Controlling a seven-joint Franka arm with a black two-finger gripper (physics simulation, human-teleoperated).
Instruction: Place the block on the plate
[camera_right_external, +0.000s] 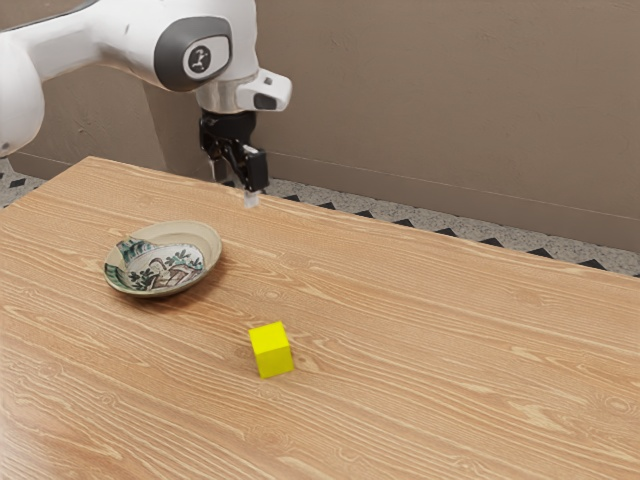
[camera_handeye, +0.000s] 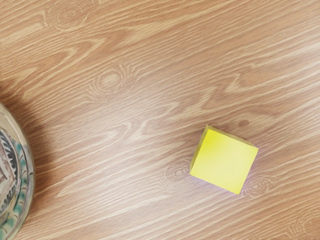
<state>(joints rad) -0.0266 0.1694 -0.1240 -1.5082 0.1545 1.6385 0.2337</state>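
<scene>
My gripper (camera_right_external: 235, 187) hangs in the air above the table, its two fingers apart with nothing between them, so it is open. A yellow block (camera_right_external: 271, 350) rests on the wood, well below the gripper and nearer the exterior view's lower edge. The patterned plate (camera_right_external: 172, 268) lies on the table toward the exterior view's left, apart from the block. In the wrist view the yellow block (camera_handeye: 224, 161) shows its top face, and part of the plate's rim (camera_handeye: 24, 200) appears; the rest of the plate is cut off there.
The wooden table (camera_right_external: 430, 340) carries both things. Its far edge runs behind the gripper, with a patterned floor strip (camera_right_external: 400, 218) and a brown wall (camera_right_external: 450, 110) beyond.
</scene>
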